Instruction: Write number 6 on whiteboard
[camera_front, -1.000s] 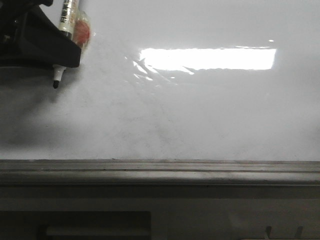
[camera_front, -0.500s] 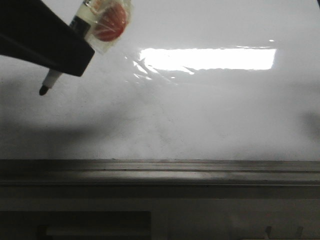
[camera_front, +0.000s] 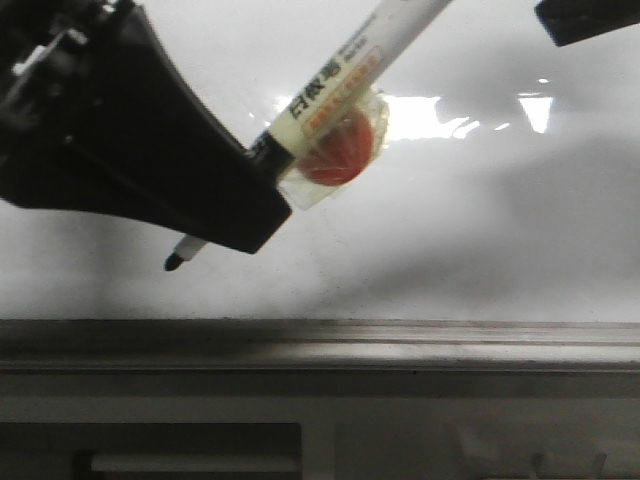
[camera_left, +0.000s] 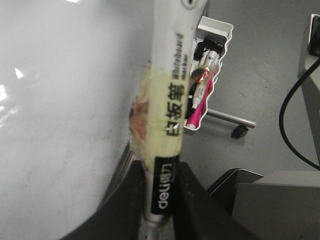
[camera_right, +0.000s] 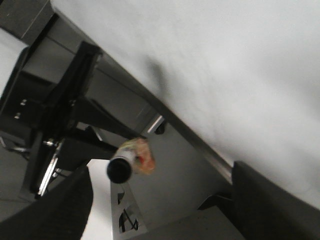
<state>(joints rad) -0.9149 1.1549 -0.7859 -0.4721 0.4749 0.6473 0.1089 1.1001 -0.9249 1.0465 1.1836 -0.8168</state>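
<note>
One held marker (camera_front: 340, 75), more markers in a holder, one whiteboard (camera_front: 500, 240) and two end effectors show. No drawn stroke of the number 6 can be made out on the board in any view.

The left end effector (camera_front: 215, 235) is closed on the marker, gripping it low on the barrel near the tip; in the left wrist view its two dark fingers (camera_left: 125, 200) press against the barrel's black band on both sides. The marker is tilted, its black tip (camera_front: 174, 263) pointing down and to the left, its white body rising to the upper right. A yellowish tape wrap with a red patch (camera_front: 335, 160) sits on the barrel just above the grip. Whether the tip touches the whiteboard cannot be told.

The right end effector (camera_right: 160, 200) is spread wide with nothing between its fingers; the marker's rear end (camera_right: 120, 170) lies in its view.

The whiteboard's grey bottom rail (camera_front: 400, 345) runs across the front view.
</note>
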